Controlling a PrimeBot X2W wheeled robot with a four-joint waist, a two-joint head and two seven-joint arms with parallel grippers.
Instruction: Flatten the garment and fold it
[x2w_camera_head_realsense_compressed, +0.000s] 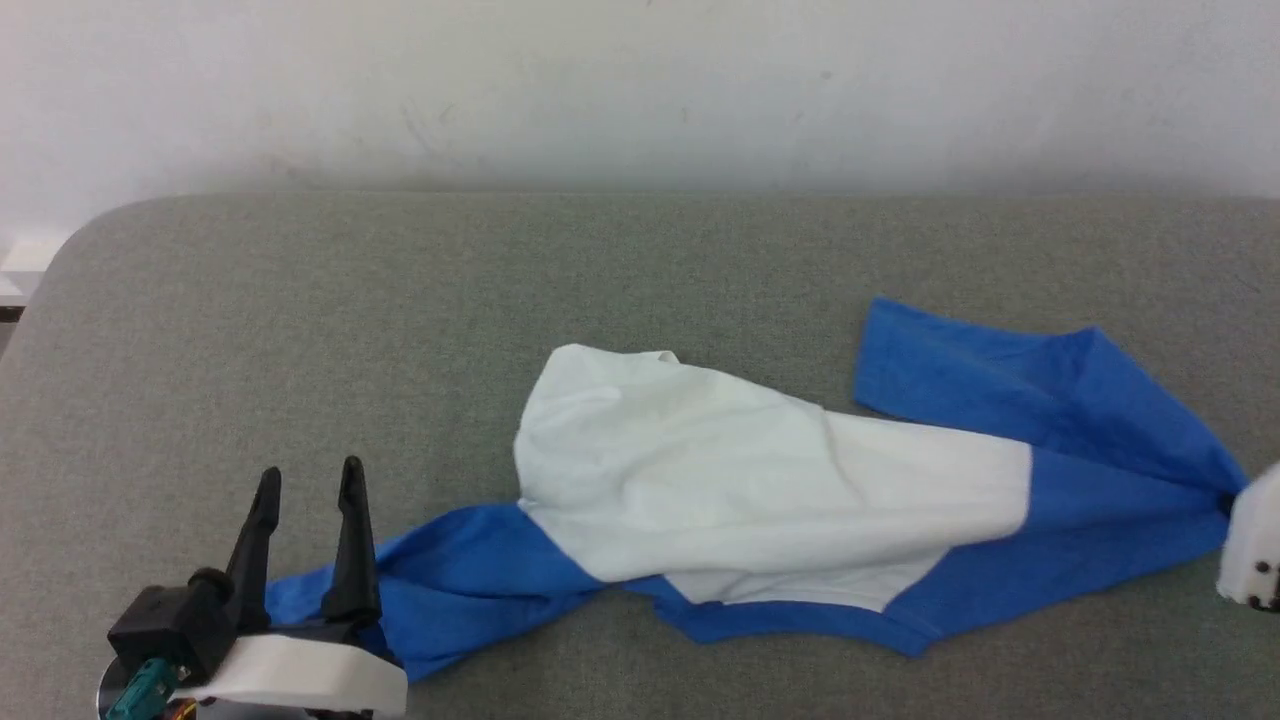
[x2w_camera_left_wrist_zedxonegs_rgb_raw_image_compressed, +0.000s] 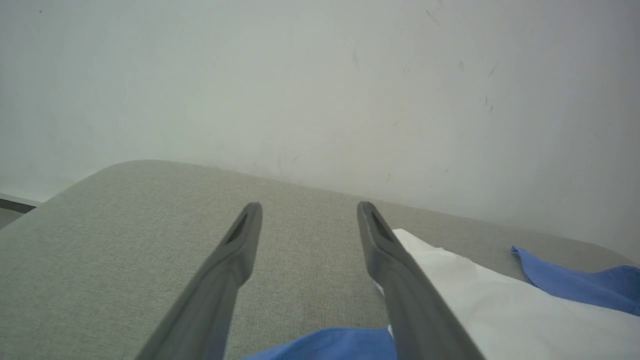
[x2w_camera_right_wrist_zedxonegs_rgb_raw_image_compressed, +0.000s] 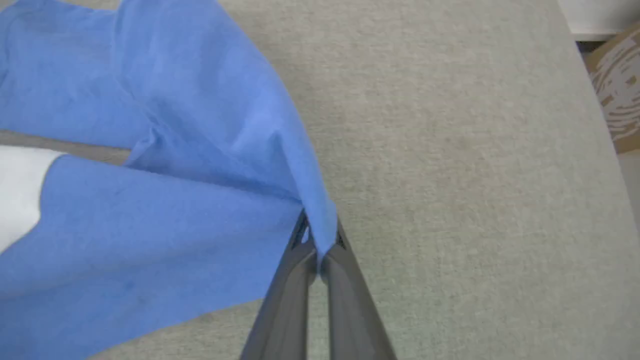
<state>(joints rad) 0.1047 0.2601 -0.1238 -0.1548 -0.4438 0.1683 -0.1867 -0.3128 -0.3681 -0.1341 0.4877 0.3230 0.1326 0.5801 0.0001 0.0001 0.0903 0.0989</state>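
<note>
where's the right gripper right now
In the right wrist view the right gripper is shut on a blue corner of the shirt, at its right end on the grey surface.

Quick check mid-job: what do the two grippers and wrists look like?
Left gripper: two long, tapered black fingers on a black block, white wrist shell, teal connector. Right gripper: matching dark fingers; its white housing has small dark holes.

One garment (x2w_camera_head_realsense_compressed: 760, 480), two grippers (x2w_camera_head_realsense_compressed: 310, 470) (x2w_camera_right_wrist_zedxonegs_rgb_raw_image_compressed: 320, 235), one grey surface (x2w_camera_head_realsense_compressed: 300, 300)
</note>
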